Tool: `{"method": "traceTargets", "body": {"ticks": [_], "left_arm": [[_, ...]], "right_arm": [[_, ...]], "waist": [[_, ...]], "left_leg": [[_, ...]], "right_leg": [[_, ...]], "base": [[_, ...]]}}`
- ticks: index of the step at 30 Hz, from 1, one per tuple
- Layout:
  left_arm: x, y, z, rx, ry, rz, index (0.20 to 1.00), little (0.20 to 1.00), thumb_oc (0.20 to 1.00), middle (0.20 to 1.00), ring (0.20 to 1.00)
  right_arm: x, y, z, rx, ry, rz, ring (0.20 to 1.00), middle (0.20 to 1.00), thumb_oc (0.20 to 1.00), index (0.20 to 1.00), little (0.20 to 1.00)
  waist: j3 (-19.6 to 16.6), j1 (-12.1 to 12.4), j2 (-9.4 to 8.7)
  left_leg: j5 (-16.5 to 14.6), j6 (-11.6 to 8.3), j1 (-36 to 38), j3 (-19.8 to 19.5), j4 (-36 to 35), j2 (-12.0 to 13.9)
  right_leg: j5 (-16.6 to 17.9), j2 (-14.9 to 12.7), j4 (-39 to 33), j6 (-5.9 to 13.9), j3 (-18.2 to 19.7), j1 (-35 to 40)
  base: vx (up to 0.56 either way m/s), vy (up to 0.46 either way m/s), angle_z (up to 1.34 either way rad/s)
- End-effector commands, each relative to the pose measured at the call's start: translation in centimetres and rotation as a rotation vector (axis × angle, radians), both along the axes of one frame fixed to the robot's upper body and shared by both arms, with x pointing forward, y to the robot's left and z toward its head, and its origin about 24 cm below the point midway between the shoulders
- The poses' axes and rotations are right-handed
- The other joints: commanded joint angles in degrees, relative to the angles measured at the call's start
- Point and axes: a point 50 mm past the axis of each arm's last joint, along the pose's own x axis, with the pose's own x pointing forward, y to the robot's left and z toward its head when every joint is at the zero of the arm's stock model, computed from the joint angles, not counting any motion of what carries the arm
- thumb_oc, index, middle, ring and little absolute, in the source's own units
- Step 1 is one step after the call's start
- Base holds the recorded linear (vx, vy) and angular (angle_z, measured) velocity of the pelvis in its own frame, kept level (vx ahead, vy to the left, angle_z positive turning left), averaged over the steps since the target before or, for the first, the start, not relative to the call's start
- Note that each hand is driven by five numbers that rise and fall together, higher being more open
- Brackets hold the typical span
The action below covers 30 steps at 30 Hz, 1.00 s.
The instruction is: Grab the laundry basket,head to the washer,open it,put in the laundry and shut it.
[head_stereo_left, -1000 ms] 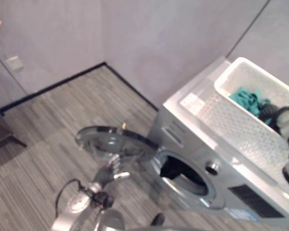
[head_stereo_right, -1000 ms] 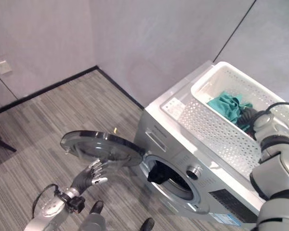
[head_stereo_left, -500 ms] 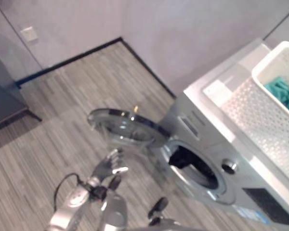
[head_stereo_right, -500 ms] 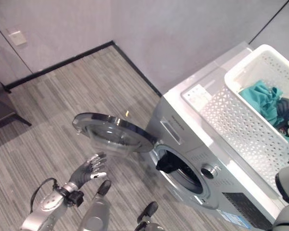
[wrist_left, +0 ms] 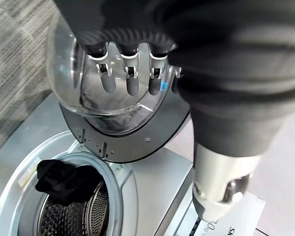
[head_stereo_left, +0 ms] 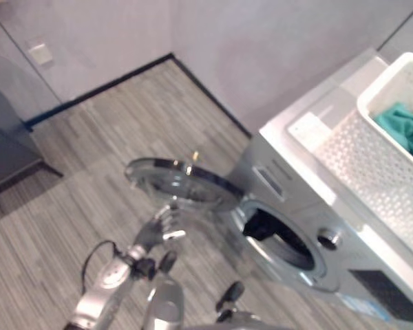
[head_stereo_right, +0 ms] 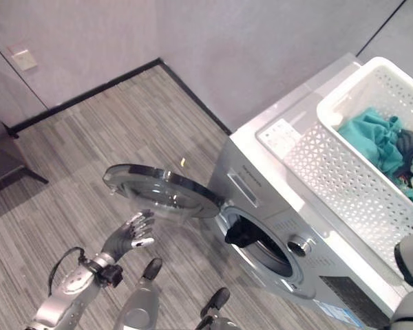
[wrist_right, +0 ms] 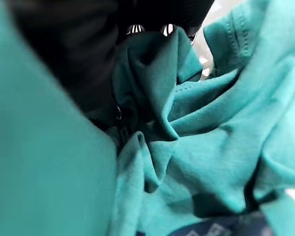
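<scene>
Two garments mattered at this moment: a black piece of clothing [head_stereo_right: 239,234] draped over the lower lip of the silver front-loading washer's [head_stereo_right: 289,227] drum opening, half in and half out, and a teal cotton garment [head_stereo_right: 373,137] bunched in the white perforated plastic laundry basket [head_stereo_right: 344,165] that stood on top of the washer. The round glass-and-chrome washer door [head_stereo_right: 162,192] was swung fully open, away from the drum opening. The left hand [head_stereo_right: 129,236] hovered just beside the door's inner face with fingers straight and relaxed, grasping nothing — in its wrist view the fingertips [wrist_left: 132,78] lay close against the glass bowl. The right hand [wrist_right: 137,19] was buried in the basket; teal cloth pressed round it, and whether it had closed on the fabric could not be told.

Risks, as a judgement: if the door were pushed shut now, the hanging black piece would likely be pinched in the seal and the latch would not catch. Loading was also unfinished, so closing would leave the teal garment behind. A loose pull from the basket could drag it towards the washer's front edge.

Print showed on a white label [head_stereo_right: 281,133] on the washer's top and on the front panel, but none of it was readable.
</scene>
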Motion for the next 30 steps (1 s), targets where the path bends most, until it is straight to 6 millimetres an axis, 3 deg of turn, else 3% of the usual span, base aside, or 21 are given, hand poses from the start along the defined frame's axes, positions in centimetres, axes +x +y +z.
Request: {"method": "traceTargets", "body": {"ticks": [1,7,9,14,16,22,25,27,28,30], "left_arm": [[0.5,-1.3,2.4,-0.025,-0.144,-0.057,1.000,1.000,1.000,1.000,1.000],[0.6,-0.8,2.7,-0.006,-0.158,-0.043,1.000,1.000,1.000,1.000,1.000],[0.8,-0.5,3.1,-0.001,-0.174,-0.031,1.000,1.000,1.000,1.000,1.000],[0.8,-0.1,3.0,0.011,-0.170,-0.008,1.000,1.000,1.000,1.000,1.000],[0.8,0.4,3.0,0.025,-0.169,0.016,1.000,1.000,1.000,1.000,1.000],[0.6,1.0,3.0,0.037,-0.166,0.035,1.000,1.000,1.000,1.000,1.000],[0.5,1.4,2.7,0.052,-0.155,0.050,1.000,1.000,1.000,1.000,1.000],[0.6,1.3,2.7,0.051,-0.156,0.050,1.000,1.000,1.000,1.000,1.000],[0.6,1.5,2.6,0.060,-0.151,0.061,1.000,1.000,1.000,1.000,1.000],[0.6,1.7,2.5,0.071,-0.149,0.063,1.000,1.000,1.000,1.000,1.000]], "right_arm": [[0.7,0.6,1.8,-0.065,-0.117,0.017,0.200,0.200,0.200,0.200,0.200],[0.8,0.8,4.8,-0.105,-0.271,0.014,0.200,0.200,0.200,0.200,0.200],[0.4,0.6,7.5,-0.140,-0.393,-0.014,0.200,0.200,0.200,0.200,0.200],[0.5,1.3,9.4,-0.203,-0.481,-0.008,0.200,0.200,0.200,0.200,0.200],[0.4,1.9,11.4,-0.292,-0.561,-0.015,0.200,0.200,0.200,0.200,0.200],[-0.5,1.9,13.8,-0.417,-0.643,-0.060,0.200,0.200,0.200,0.200,0.200],[-1.2,2.5,16.2,-0.543,-0.717,-0.091,0.200,0.200,0.200,0.200,0.200],[-1.2,2.5,16.2,-0.545,-0.717,-0.092,0.200,0.200,0.200,0.200,0.200],[-1.7,3.1,17.9,-0.613,-0.782,-0.115,0.200,0.200,0.200,0.200,0.200],[-2.1,3.3,19.0,-0.662,-0.816,-0.134,0.200,0.200,0.200,0.200,0.200]], "waist": [[-1.7,1.8,-0.93],[-3.0,1.1,-2.23],[-4.0,0.6,-3.00],[-5.1,-0.2,-4.00],[-5.8,-0.6,-4.34],[-6.8,-0.8,-4.73],[-7.7,-0.8,-4.73],[-7.7,-0.9,-4.78],[-8.2,-1.0,-4.89],[-8.6,-0.9,-5.03]], "left_leg": [[2.6,3.24,5.8,1.2,-9.9,-1.0],[1.6,3.52,7.5,1.9,-9.3,-0.9],[1.1,3.61,8.4,2.1,-9.2,-0.8],[0.8,3.90,9.3,2.5,-9.0,-0.8],[0.4,4.07,10.2,2.9,-9.0,-0.7],[0.2,4.23,11.2,3.0,-9.2,-0.6],[-0.3,4.13,12.2,3.3,-9.2,-0.3],[0.0,4.25,11.9,3.3,-9.2,-0.6],[-0.2,4.42,12.1,3.2,-9.0,-0.8],[-0.3,4.44,12.5,3.3,-9.0,-0.7]], "right_leg": [[-6.1,-3.1,0.8,6.96,0.8,8.9],[-6.0,-2.9,0.8,7.07,1.4,10.1],[-6.0,-2.7,0.8,7.16,1.8,10.8],[-5.7,-2.7,0.7,7.25,2.3,11.0],[-5.7,-2.7,0.9,7.25,2.7,11.4],[-5.9,-2.7,1.4,7.20,2.9,11.8],[-6.3,-2.4,1.7,7.06,3.0,12.4],[-6.0,-2.6,1.7,7.12,3.0,12.3],[-6.0,-2.7,1.9,7.13,3.2,12.3],[-6.1,-2.7,2.0,7.04,3.2,12.5]], "base": [[0.00,0.000,0.00],[0.01,0.009,-0.06],[0.01,0.021,-0.13],[0.00,0.012,-0.08],[-0.01,0.026,-0.11],[0.01,0.006,-0.03],[0.00,0.000,0.00],[-0.01,0.016,0.00],[0.00,0.000,0.00],[0.02,-0.003,0.00]]}}
